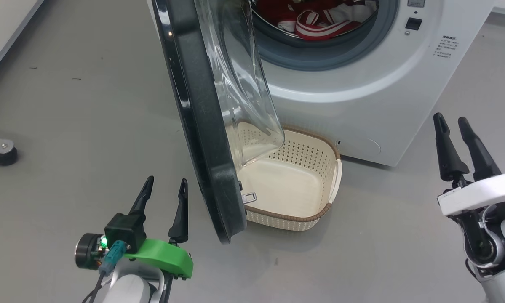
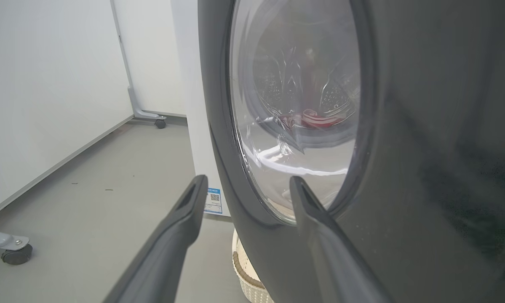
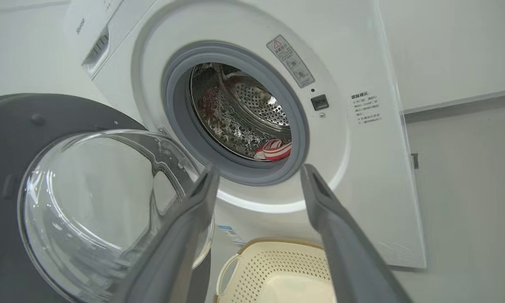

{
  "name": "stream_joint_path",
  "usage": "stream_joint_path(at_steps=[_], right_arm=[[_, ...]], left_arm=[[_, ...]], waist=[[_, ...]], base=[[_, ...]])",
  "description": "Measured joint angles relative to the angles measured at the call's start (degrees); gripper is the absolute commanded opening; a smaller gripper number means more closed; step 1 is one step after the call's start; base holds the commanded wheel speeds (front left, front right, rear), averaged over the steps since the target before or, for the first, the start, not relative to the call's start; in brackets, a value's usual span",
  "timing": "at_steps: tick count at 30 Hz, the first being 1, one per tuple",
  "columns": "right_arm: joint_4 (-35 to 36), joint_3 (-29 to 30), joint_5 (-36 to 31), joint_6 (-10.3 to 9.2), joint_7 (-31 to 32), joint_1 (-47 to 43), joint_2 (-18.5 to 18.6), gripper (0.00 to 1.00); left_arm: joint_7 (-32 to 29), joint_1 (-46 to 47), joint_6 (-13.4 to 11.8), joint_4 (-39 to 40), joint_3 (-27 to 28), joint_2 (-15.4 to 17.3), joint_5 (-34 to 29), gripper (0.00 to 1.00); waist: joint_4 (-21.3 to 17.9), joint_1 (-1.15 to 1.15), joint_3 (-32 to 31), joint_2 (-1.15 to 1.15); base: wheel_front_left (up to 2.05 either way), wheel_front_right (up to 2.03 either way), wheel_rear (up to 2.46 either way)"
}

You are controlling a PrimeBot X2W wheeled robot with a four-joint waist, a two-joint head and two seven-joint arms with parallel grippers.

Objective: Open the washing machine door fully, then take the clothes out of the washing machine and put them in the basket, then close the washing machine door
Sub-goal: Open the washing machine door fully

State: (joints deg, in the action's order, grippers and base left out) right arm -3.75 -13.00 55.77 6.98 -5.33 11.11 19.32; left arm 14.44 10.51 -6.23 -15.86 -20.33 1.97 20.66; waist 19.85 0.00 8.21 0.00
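The washing machine (image 1: 362, 84) (image 3: 362, 168) stands ahead with its door (image 1: 197, 118) (image 2: 425, 147) (image 3: 8, 147) swung out edge-on toward me, the glass bowl over the basket. Red clothes (image 1: 319, 21) (image 3: 274, 150) (image 2: 315, 120) with white stripes lie low in the steel drum. The cream basket (image 1: 319, 210) (image 3: 252, 261) sits on the floor before the machine, nothing inside. My left gripper (image 1: 164, 188) (image 2: 246, 185) is open, just left of the door's outer rim, apart from it. My right gripper (image 1: 451, 122) (image 3: 258, 174) is open and holds nothing, off to the right of the basket.
Grey floor spreads on both sides of the machine. A caster foot (image 1: 1, 153) (image 2: 14, 252) of a stand rests at the far left. A white wall panel (image 2: 46, 105) runs along the left side.
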Motion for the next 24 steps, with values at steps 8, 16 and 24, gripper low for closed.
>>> stream_joint_path(at_steps=[8, 16, 24], right_arm=[[-1.9, -1.8, -18.0, -1.56, -10.5, -1.2, 3.4, 1.00], [-4.7, -3.9, -26.0, -6.60, -9.8, -3.9, 1.8, 1.00], [-5.8, -5.3, -29.2, -8.28, -9.6, -5.3, -2.4, 1.00]], left_arm=[[0.0, 0.0, 0.0, -0.1, 0.1, 0.0, 0.0, 1.00], [0.0, -0.1, 0.0, -0.5, 0.4, 0.0, 0.1, 1.00], [0.0, -0.3, 0.0, -0.9, 0.5, 0.0, 1.0, 1.00]], waist=[[-0.1, 0.00, -0.3, 0.00], [-0.1, 0.00, -0.9, 0.00], [0.0, 0.00, -1.0, 0.00]], base=[[0.00, 0.00, 0.00], [0.00, 0.00, 0.00], [0.00, 0.00, 0.00]])
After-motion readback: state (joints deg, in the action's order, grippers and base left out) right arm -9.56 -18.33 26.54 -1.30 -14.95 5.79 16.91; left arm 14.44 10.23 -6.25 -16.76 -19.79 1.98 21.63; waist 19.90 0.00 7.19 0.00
